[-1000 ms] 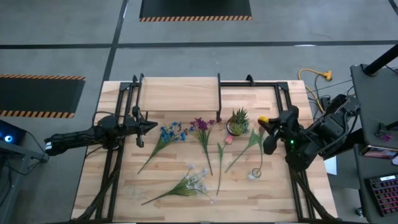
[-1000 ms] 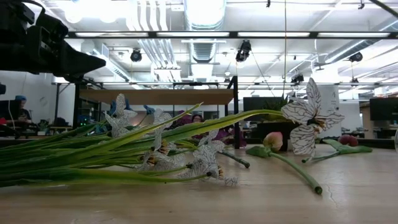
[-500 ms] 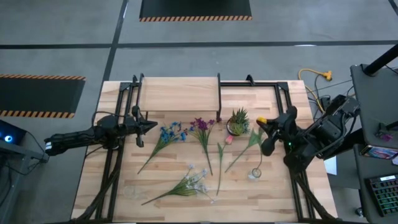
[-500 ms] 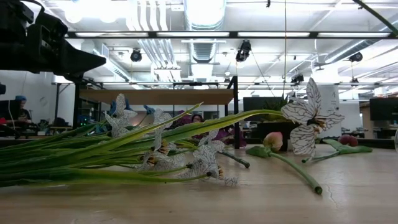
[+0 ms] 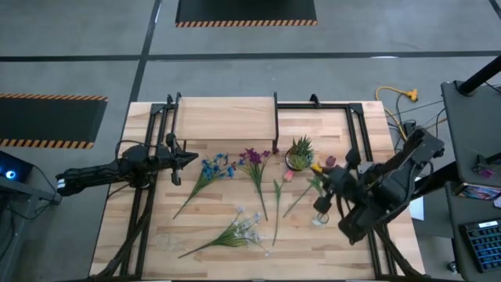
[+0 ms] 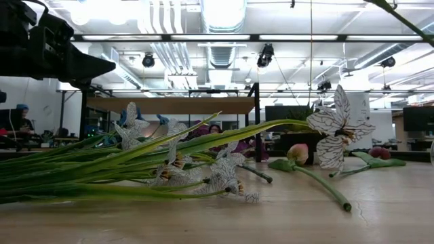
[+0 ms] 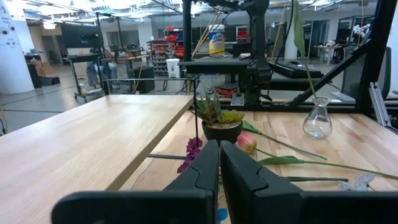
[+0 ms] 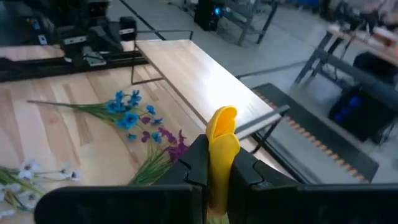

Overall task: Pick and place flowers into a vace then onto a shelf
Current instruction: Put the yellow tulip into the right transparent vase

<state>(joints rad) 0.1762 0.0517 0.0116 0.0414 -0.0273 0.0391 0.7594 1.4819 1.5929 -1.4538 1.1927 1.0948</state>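
Right gripper (image 8: 217,163) is clamped on the yellow flower (image 8: 222,134), centre-right of the high view, just above the glass vase (image 5: 322,217). Keep the stem vertical over the neck before you lower. Left gripper (image 7: 219,163) waits centre-left, fingers together.

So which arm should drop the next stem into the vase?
The right. Its claw is already shut on the yellow flower and hangs close above the glass vase. The left claw is shut and empty, parked across the table beside the blue flowers.
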